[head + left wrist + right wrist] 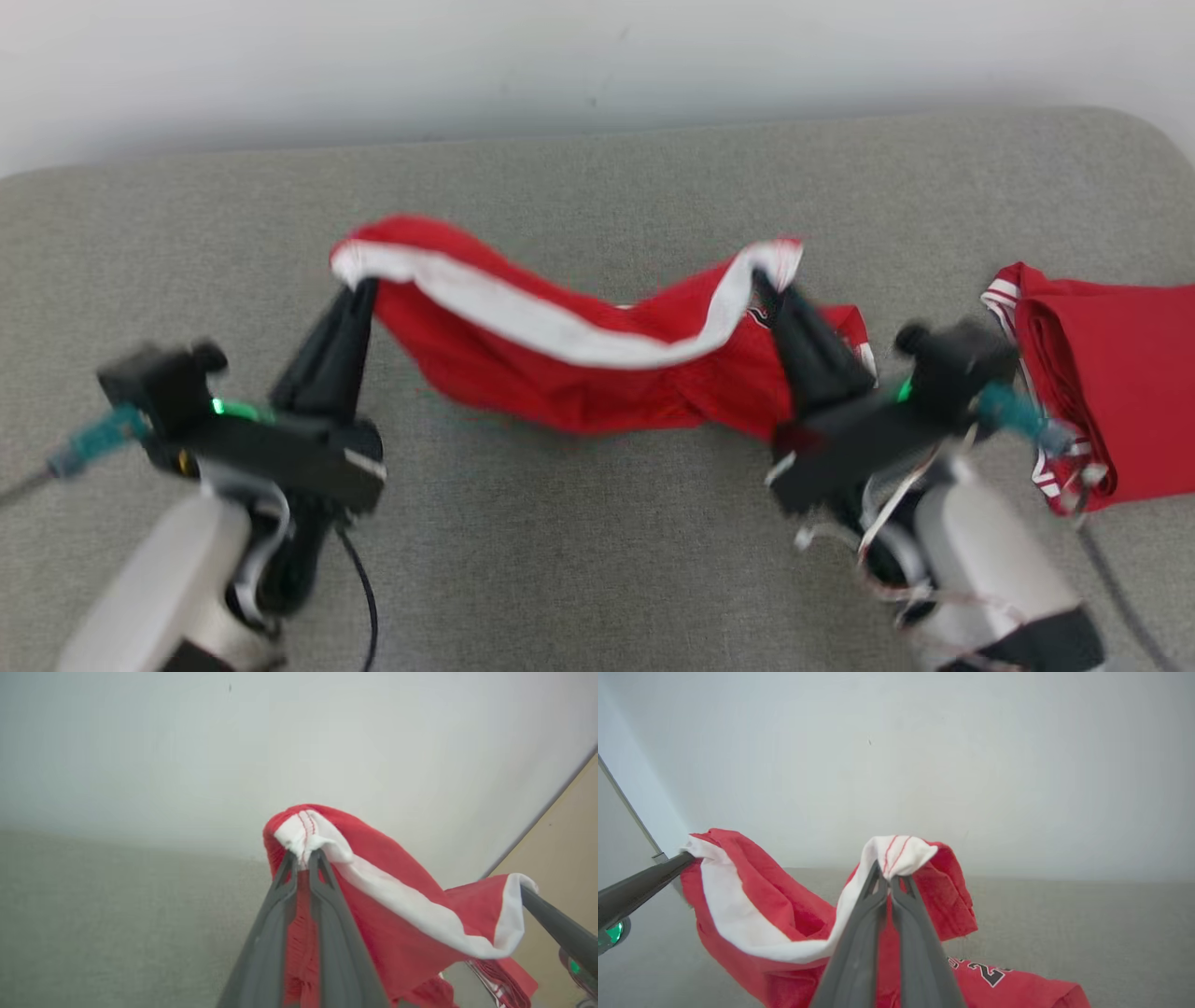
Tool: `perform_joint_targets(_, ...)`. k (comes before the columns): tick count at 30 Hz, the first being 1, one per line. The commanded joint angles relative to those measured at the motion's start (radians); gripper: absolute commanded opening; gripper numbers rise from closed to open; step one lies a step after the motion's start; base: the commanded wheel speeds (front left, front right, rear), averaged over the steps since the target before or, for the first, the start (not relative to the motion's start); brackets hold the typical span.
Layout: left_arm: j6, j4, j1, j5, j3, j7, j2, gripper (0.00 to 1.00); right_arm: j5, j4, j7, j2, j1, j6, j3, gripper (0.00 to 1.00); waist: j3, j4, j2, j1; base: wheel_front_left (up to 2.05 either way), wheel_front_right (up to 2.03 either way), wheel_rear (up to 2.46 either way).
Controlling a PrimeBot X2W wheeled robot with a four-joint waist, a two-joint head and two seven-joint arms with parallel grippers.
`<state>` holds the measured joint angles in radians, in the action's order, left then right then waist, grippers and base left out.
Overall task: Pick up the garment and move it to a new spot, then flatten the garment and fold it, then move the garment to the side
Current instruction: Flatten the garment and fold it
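Your left jaws are closed on one end of the white band of the red garment, and your right jaws are clamped on the band's other end. The garment hangs slack between them over the middle of the grey fabric-covered surface, with the band sagging in a curve and the red cloth drooping below it. A printed part trails low under the right jaws; you cannot tell whether it touches the surface. A second red garment lies folded at the far right, just beside your right arm.
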<state>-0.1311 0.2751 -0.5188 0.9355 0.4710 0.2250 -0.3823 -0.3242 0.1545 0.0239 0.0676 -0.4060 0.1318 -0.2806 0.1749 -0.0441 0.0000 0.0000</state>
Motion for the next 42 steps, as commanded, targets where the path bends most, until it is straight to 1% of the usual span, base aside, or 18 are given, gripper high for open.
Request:
perform_joint_targets(1, 0.001, -0.01, -0.032, 0.024, 0.0, -0.011, -0.01, 0.0, -0.008, -0.012, -0.015, 0.018, -0.031, -0.003, 0.005, 0.0, 0.016, -0.011, 0.0, 0.0, 0.0, 0.0, 0.0)
perform_joint_targets(4, 0.001, -0.037, -0.132, 0.109, -0.014, -0.05, -0.024, 0.0, -0.039, -0.041, -0.084, 0.045, -0.136, -0.003, 0.009, 0.0, 0.056, -0.031, 0.0, 0.0, 0.0, 0.0, 0.0)
perform_joint_targets(7, 0.001, -0.038, -0.238, 0.168, -0.044, -0.091, -0.037, 0.0, -0.079, -0.042, -0.146, 0.069, -0.257, -0.003, -0.001, 0.0, 0.113, -0.054, 0.0, 0.0, 0.0, 0.0, 0.0)
perform_joint_targets(10, 0.004, -0.02, -0.356, 0.202, -0.076, -0.136, -0.054, 0.0, -0.13, -0.006, -0.193, 0.068, -0.395, -0.003, 0.006, 0.0, 0.182, -0.081, 0.0, 0.0, 0.0, 0.0, 0.0)
perform_joint_targets(13, 0.025, -0.005, -0.477, 0.212, -0.105, -0.172, -0.065, 0.0, -0.161, 0.063, -0.218, 0.06, -0.539, -0.003, 0.018, 0.0, 0.257, -0.105, 0.0, 0.0, 0.0, 0.0, 0.0)
perform_joint_targets(14, 0.035, -0.001, -0.52, 0.207, -0.113, -0.181, -0.071, 0.0, -0.152, 0.086, -0.222, 0.063, -0.593, -0.003, 0.015, 0.0, 0.283, -0.112, 0.0, 0.0, 0.0, 0.0, 0.0)
perform_joint_targets(18, 0.068, 0.028, -0.678, 0.18, -0.152, -0.161, -0.072, 0.0, -0.159, 0.193, -0.193, 0.04, -0.778, -0.003, 0.046, 0.0, 0.371, -0.131, 0.0, 0.0, 0.0, 0.0, 0.0)
perform_joint_targets(21, 0.078, 0.052, -0.789, 0.168, -0.187, -0.118, -0.06, 0.0, -0.151, 0.265, -0.132, 0.027, -0.901, -0.003, 0.081, 0.0, 0.417, -0.141, 0.0, 0.0, 0.0, 0.0, 0.0)
perform_joint_targets(27, 0.061, 0.075, -0.944, 0.151, -0.238, -0.023, -0.039, 0.0, -0.111, 0.367, 0.045, 0.017, -1.086, -0.003, 0.166, 0.0, 0.466, -0.136, 0.0, 0.0, 0.0, 0.0, 0.0)
perform_joint_targets(29, 0.039, 0.082, -0.974, 0.146, -0.241, -0.002, -0.031, 0.0, -0.094, 0.415, 0.11, 0.017, -1.132, -0.003, 0.191, 0.0, 0.476, -0.125, 0.0, 0.0, 0.0, 0.0, 0.0)
perform_joint_targets(33, 0.024, 0.089, -0.953, 0.162, -0.251, 0.012, -0.022, 0.0, -0.089, 0.46, 0.137, 0.016, -1.145, -0.004, 0.191, 0.0, 0.481, -0.115, 0.0, 0.0, 0.0, 0.0, 0.0)
perform_joint_targets(38, 0.008, 0.1, -0.844, 0.181, -0.223, 0.022, -0.011, 0.0, -0.096, 0.536, 0.113, 0.024, -1.093, -0.004, 0.151, 0.0, 0.473, -0.101, 0.0, 0.0, 0.0, 0.0, 0.0)
perform_joint_targets(41, 0.0, 0.065, -0.737, 0.184, -0.197, 0.027, -0.013, 0.0, -0.125, 0.528, 0.102, 0.038, -1.026, -0.003, 0.1, 0.0, 0.445, -0.096, 0.0, 0.0, 0.0, 0.0, 0.0)
perform_joint_targets(42, -0.001, 0.047, -0.692, 0.203, -0.201, 0.032, -0.004, 0.0, -0.138, 0.517, 0.099, 0.046, -0.995, -0.003, 0.084, 0.0, 0.429, -0.093, 0.0, 0.0, 0.0, 0.0, 0.0)
